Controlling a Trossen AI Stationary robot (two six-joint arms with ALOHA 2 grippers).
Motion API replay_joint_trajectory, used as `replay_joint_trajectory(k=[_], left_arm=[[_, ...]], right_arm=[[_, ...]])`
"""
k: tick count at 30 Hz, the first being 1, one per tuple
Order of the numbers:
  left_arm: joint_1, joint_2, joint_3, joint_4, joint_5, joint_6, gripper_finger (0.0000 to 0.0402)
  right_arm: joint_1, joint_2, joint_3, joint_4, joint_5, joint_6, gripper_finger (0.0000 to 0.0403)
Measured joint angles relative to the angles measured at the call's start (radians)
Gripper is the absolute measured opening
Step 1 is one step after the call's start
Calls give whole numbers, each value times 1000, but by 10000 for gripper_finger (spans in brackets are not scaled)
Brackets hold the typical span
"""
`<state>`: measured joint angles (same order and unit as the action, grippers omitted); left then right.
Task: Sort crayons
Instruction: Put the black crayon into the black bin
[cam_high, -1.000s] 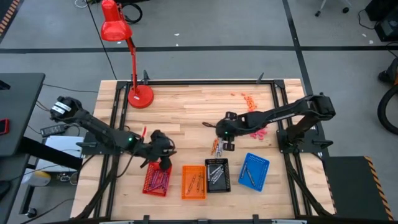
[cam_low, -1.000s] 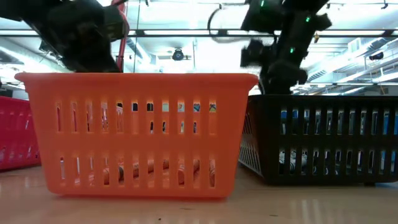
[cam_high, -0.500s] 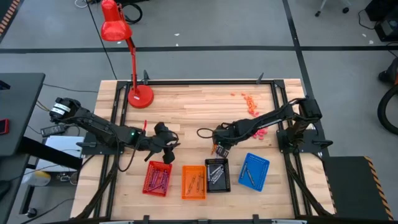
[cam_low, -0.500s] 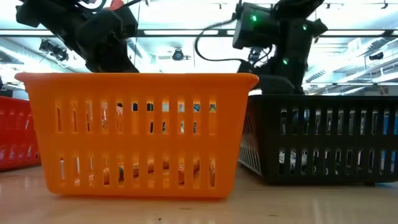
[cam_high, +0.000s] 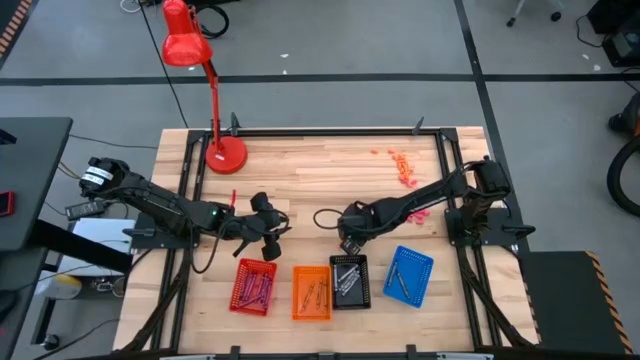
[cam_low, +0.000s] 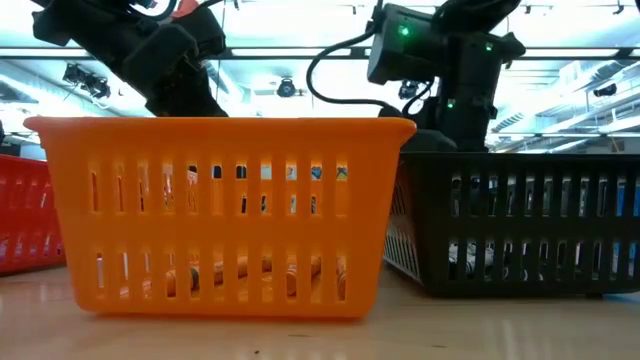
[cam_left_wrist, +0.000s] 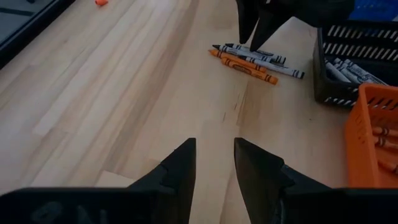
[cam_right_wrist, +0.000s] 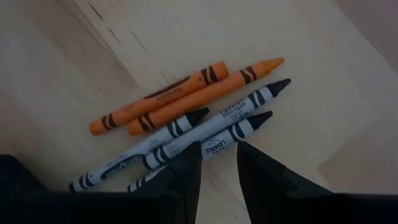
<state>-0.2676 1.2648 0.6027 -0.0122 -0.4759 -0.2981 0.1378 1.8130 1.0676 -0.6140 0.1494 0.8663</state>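
Orange and grey-wrapped wax crayons (cam_right_wrist: 186, 124), five loose sticks, lie side by side on the pale wooden table (cam_high: 320, 180) just behind the black mesh tray (cam_high: 349, 281): two orange ones together, three grey ones with black tips next to them. Right gripper (cam_right_wrist: 216, 163) is directly over this cluster, its two dark fingers (cam_right_wrist: 261, 171) parted by a narrow gap above the nearest grey crayon, nothing held; whether the tips touch that crayon cannot be told. Left gripper (cam_left_wrist: 214, 163) hangs over bare wood behind the red mesh tray (cam_high: 252, 286), fingers slightly apart and empty, pointing toward the loose cluster. Four trays sit in a row along the front edge: red, then orange mesh tray (cam_high: 311, 292), black, then blue mesh tray (cam_high: 407, 276) set at an angle. Each tray holds sorted crayons; the low view shows sticks lying on the orange tray's floor. Small pink and orange bits (cam_high: 403, 166) are scattered at the far right of the table. Red desk lamp (cam_high: 205, 90) stands at the back left.
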Motion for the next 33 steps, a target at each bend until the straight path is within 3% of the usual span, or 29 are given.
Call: replay_joint_trajectory(k=[22, 33], left_arm=[[0, 0, 0, 31, 2, 35, 121], [0, 0, 0, 47, 2, 111, 121]], right_arm=[[2, 2, -10, -95, 36, 110, 109], [2, -39, -11, -104, -36, 220, 109]])
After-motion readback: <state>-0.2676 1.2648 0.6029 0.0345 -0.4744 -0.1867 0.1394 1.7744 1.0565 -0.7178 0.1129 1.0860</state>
